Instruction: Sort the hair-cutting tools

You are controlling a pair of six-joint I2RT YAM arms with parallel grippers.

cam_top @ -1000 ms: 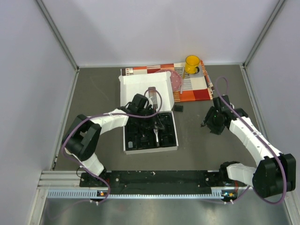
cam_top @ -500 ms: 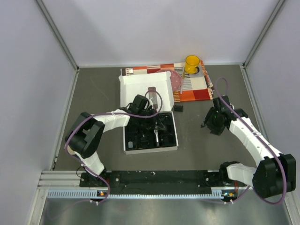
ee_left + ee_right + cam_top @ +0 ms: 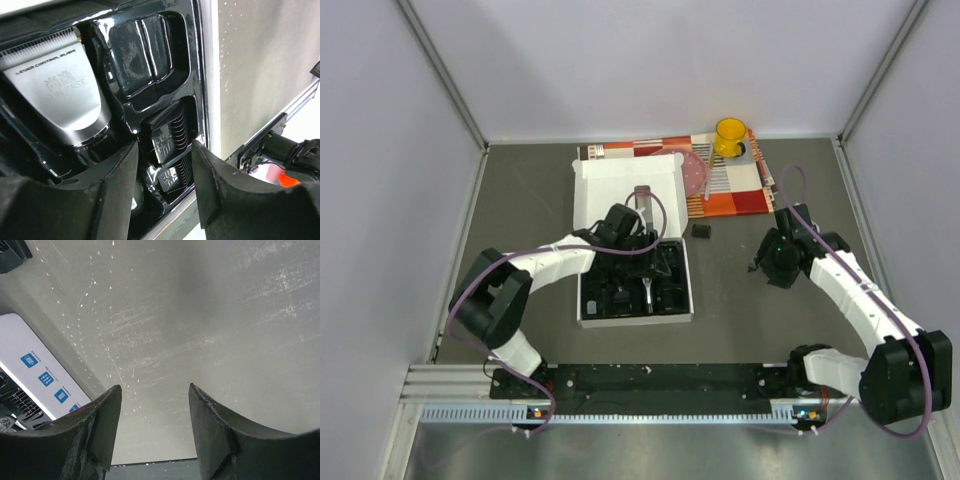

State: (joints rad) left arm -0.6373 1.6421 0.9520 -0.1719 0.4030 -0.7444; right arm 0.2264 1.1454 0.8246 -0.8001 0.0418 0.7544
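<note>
White box (image 3: 620, 185) lies left of desk centre. Left gripper (image 3: 164, 150), jaws apart and empty, hangs over its tray (image 3: 150, 50): clipper (image 3: 55, 95) beside the gap, 2 guard combs (image 3: 170, 137) below it. Right gripper (image 3: 155, 395) is part open toward the right edge.

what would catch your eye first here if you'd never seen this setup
The open white box at mid-table, with the left gripper open over its black tray, where a silver clipper lies. Next, the yellow cup on a patterned mat at the far edge. The right gripper hangs open over the table, right of the box.
</note>
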